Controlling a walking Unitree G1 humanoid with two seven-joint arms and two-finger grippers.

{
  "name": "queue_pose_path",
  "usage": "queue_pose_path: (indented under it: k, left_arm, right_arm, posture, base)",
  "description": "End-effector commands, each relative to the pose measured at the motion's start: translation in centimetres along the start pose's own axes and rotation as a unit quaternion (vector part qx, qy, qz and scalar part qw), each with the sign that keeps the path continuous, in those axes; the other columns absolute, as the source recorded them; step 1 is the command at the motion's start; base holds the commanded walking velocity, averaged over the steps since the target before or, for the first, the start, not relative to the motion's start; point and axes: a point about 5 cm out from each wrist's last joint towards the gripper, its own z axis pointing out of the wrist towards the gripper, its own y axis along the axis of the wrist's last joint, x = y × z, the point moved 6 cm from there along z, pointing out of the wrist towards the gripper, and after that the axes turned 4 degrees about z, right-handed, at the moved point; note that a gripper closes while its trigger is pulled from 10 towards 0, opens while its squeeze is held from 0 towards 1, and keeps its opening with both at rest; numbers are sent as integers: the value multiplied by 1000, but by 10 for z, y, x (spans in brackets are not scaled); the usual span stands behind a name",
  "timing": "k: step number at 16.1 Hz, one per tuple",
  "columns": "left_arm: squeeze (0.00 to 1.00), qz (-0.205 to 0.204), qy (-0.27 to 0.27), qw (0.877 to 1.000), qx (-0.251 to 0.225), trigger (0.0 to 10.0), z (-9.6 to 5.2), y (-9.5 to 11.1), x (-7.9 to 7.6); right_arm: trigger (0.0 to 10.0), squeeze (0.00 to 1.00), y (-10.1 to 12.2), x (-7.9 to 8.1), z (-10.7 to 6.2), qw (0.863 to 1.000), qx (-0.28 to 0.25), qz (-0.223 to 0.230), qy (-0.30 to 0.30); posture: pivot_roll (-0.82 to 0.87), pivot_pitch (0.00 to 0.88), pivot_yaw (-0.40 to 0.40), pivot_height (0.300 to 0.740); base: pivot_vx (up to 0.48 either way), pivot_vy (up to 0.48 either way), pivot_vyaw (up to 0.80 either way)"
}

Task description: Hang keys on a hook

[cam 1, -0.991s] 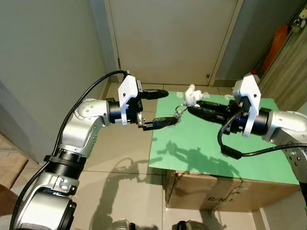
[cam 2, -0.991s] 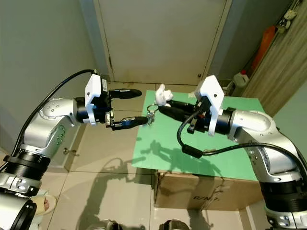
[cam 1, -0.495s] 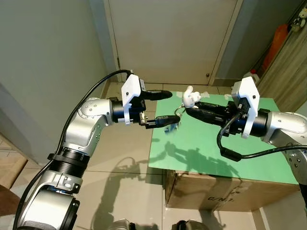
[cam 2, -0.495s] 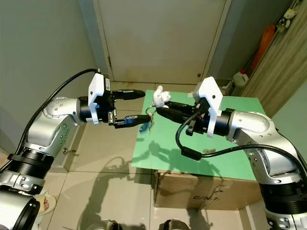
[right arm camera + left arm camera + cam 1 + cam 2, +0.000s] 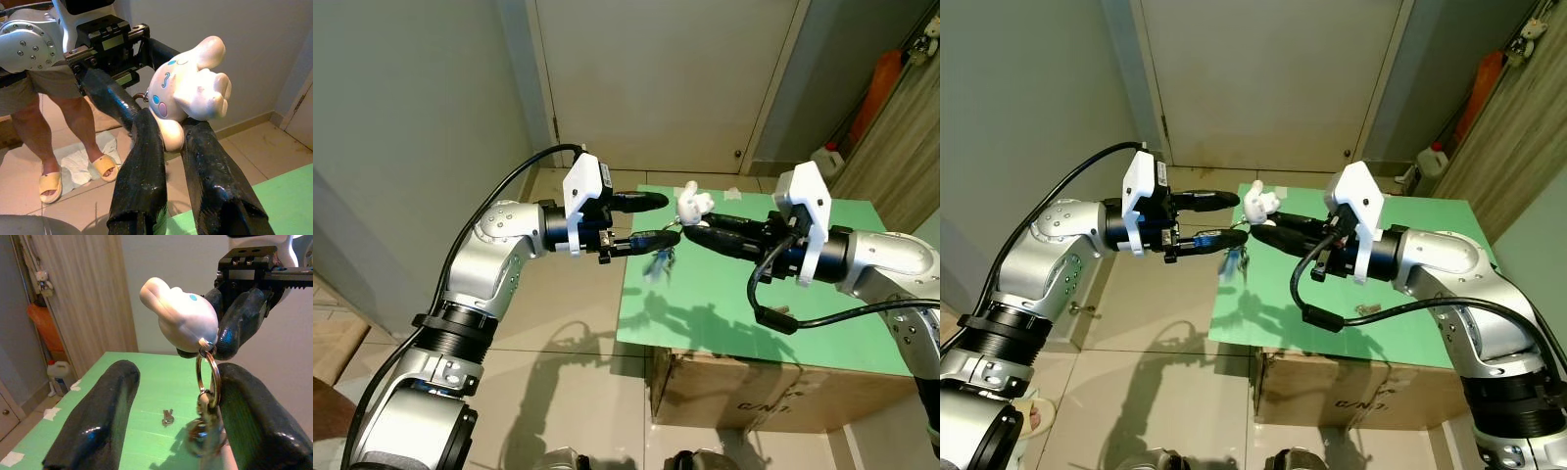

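Both grippers closed the gap since 1.0 s ago: right gripper (image 5: 1255, 231) pushed leftward over the table, left gripper (image 5: 658, 217) nudged toward it, and the key ring now sits against the left lower finger instead of hanging short of it. Keys (image 5: 658, 262) now swing blurred under that finger.

Right gripper is pinching the white plush charm (image 5: 188, 93) between its 2 fingers, charm held up so the ring (image 5: 207, 373) and keys dangle free below. That keeps the ring open to be threaded. Left gripper is spread, fingers apart, lower finger (image 5: 249, 421) pointing at the right gripper like a peg; ring lies right beside or around it, cannot tell which. Looks like a hand-over or the finger used as the hook.

Keys hang in mid-air over the near-left corner of the green table (image 5: 803, 323), above the floor edge. A pair of keys lies on the green top. A person's legs in sandals (image 5: 49, 147) stand behind the left arm. No wall hook identifiable.
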Motion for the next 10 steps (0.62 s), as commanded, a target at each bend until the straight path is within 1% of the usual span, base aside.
queue_pose_path:
  k: [1, 7, 8, 9, 10]
  left_arm:
    - [0, 9, -5, 1000, 5, 0, 2, 2, -1]
    - [0, 5, -6, 1000, 2, 0, 3, 4, -5]
    - [0, -6, -11, 1000, 11, 0, 2, 1, -8]
    - [0, -7, -12, 1000, 11, 0, 2, 1, -9]
    - [0, -6, -7, 1000, 5, 0, 1, 3, -7]
  right_arm:
    - [0, 0, 6, 4, 2, 1000, -5, -10, 8]
    - [0, 0, 4, -2, 2, 1000, -4, -9, -4]
    - [0, 0, 4, -3, 2, 1000, -5, -8, -6]
    - [0, 0, 3, -3, 2, 1000, -5, -7, -7]
    - [0, 0, 3, -3, 3, 1000, -5, -6, -8]
  posture:
    - [-99, 28, 22, 740]
    - [-96, 34, 21, 740]
    - [-95, 39, 22, 740]
    - [-95, 39, 22, 740]
    - [-95, 42, 22, 740]
  base:
    - [0, 0, 0]
    - [0, 0, 0]
    - [0, 0, 0]
    - [0, 0, 0]
    - [0, 0, 0]
